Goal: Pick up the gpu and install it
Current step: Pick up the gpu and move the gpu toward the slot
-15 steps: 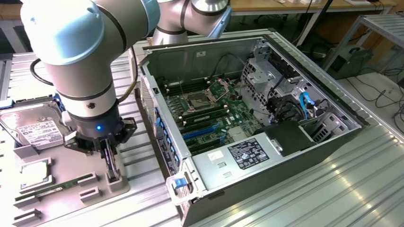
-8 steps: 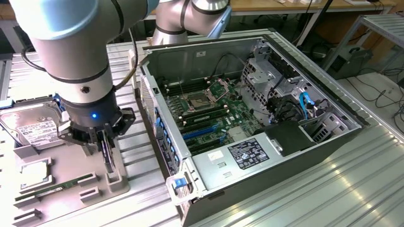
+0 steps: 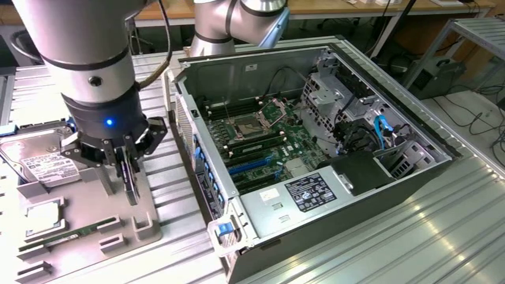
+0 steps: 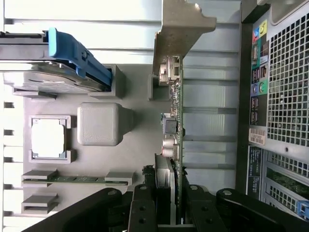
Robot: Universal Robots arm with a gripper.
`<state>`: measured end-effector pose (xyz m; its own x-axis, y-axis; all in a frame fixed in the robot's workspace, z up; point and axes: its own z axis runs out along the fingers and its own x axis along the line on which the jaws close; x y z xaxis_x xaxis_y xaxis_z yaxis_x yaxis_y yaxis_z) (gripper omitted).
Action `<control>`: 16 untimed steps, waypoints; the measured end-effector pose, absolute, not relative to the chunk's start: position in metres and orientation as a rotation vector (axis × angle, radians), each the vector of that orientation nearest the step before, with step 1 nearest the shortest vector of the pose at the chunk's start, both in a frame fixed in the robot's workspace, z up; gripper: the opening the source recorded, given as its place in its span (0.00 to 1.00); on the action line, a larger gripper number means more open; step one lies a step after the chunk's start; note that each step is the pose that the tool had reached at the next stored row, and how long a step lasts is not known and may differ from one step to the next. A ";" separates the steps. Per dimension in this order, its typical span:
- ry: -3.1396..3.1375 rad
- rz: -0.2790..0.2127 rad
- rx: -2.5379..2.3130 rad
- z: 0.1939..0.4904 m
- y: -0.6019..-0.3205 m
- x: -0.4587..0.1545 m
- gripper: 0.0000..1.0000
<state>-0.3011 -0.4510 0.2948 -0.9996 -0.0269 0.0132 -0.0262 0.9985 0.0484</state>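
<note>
Currently the gripper [image 3: 125, 163] stands over the grey parts tray [image 3: 142, 232] at the exterior view's left, beside the open computer case [image 3: 236, 74]. The gpu [image 3: 129, 180] stands on edge between the jaws, with its lower edge raised above the tray. It has cleared its holder.

In the wrist view the fingers [image 4: 142, 212] sit against both faces of the gpu [image 4: 176, 121], so the jaws are clamped on the card. The grip is at the end opposite the silver bracket [image 4: 181, 34].

Handling notes (judgement):
- The card is light and stiff, but fragile.
- Its connectors and soldered parts stand proud of the board and should bear no load.
- Take hold across the flat faces, near the board's upper edge.
- Keep the pads clear of the contact edge and the bracket.
- The smooth faces may slip if the card tilts.
- Hold it upright and square.

A hard drive [image 3: 39, 163] and a memory stick [image 3: 79, 232] also lie in the tray.
</note>
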 end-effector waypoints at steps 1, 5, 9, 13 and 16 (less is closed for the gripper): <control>-3.127 -0.076 0.042 0.299 -0.451 -0.301 0.28; -3.127 -0.075 0.042 0.313 -0.451 -0.301 0.28; -3.127 -0.075 0.042 0.328 -0.451 -0.301 0.28; -3.127 -0.075 0.042 0.342 -0.451 -0.301 0.28; -3.127 -0.075 0.042 0.351 -0.451 -0.301 0.28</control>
<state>-0.3011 -0.4507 0.3506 -0.9996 -0.0269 0.0132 -0.0263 0.9985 0.0484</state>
